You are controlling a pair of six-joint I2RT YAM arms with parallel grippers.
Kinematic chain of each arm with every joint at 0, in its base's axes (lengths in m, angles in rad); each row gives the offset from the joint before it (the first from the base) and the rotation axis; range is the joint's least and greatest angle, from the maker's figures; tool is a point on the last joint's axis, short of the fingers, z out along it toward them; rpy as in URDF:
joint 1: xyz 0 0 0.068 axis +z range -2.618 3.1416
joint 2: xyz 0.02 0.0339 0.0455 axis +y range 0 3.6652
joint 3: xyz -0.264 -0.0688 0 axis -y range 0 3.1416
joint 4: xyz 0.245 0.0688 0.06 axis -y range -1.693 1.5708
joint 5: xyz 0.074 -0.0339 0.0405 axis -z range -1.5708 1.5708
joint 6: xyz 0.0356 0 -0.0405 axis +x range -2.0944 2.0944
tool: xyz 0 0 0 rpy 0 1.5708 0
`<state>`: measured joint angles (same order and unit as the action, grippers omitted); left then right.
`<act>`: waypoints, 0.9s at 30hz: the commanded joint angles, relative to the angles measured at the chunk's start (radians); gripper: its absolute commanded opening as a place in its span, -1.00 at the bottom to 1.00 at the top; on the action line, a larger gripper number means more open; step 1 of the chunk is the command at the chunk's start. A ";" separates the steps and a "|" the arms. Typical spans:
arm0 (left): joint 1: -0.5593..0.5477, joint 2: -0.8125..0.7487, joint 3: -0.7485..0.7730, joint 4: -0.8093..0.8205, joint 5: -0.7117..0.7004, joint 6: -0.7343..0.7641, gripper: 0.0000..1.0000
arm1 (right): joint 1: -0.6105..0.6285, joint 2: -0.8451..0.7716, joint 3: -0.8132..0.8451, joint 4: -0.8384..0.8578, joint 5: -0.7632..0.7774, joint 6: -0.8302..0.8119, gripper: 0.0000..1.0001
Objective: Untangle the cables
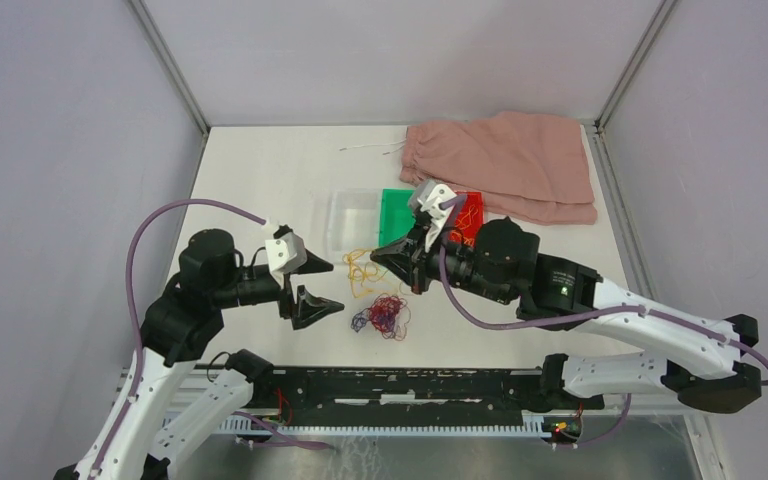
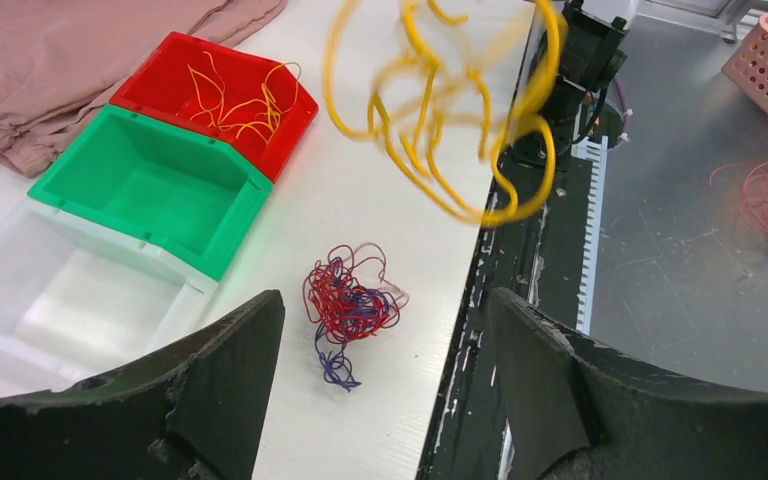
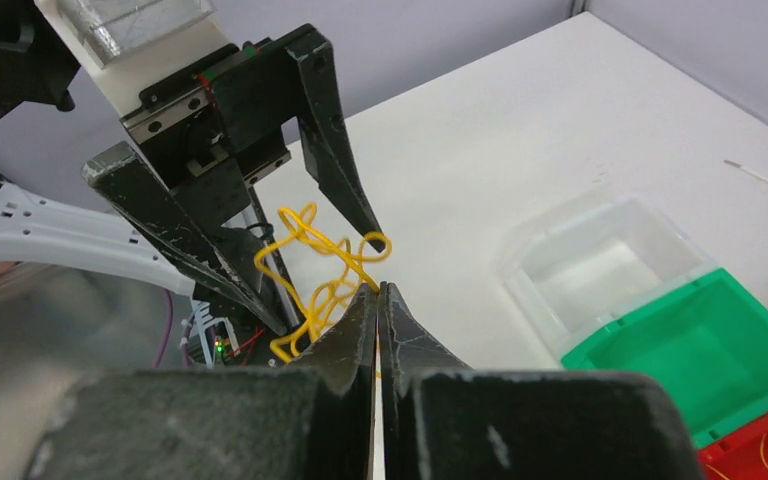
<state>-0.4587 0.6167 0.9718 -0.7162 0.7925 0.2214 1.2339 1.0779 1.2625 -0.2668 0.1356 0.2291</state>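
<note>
A bunch of yellow cables [image 1: 362, 272] hangs from my right gripper [image 1: 382, 258], which is shut on a strand of it above the table. In the right wrist view the shut tips [image 3: 378, 290] pinch the yellow strands [image 3: 305, 275]. In the left wrist view the yellow cables [image 2: 440, 110] hang blurred in the air. A red and purple clump [image 1: 385, 315] lies on the table near the front edge, also in the left wrist view [image 2: 350, 305]. My left gripper [image 1: 320, 287] is open and empty, just left of both bunches, its jaws wide apart [image 2: 385, 340].
A clear bin [image 1: 345, 205], a green bin [image 1: 390, 200] and a red bin [image 1: 472, 215] holding yellow cables [image 2: 235, 100] stand in a row behind the grippers. A pink cloth [image 1: 505, 160] with a white drawstring [image 1: 370, 148] lies at the back right. The black front rail [image 1: 410, 385] runs along the near edge.
</note>
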 commanded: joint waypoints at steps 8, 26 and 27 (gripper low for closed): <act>-0.004 0.003 0.031 0.091 0.056 -0.023 0.43 | -0.002 0.090 0.065 0.027 -0.123 0.040 -0.99; -0.002 -0.046 0.012 0.061 0.002 0.036 -0.94 | -0.004 -0.046 0.004 -0.050 0.298 -0.041 -0.99; -0.002 -0.052 0.014 0.059 -0.003 0.044 -0.94 | -0.004 -0.058 0.003 -0.062 0.335 -0.049 -0.99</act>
<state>-0.4587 0.5854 0.9714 -0.6735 0.8131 0.2218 1.2343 1.0725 1.2705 -0.3164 0.2737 0.2253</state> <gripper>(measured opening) 0.060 0.013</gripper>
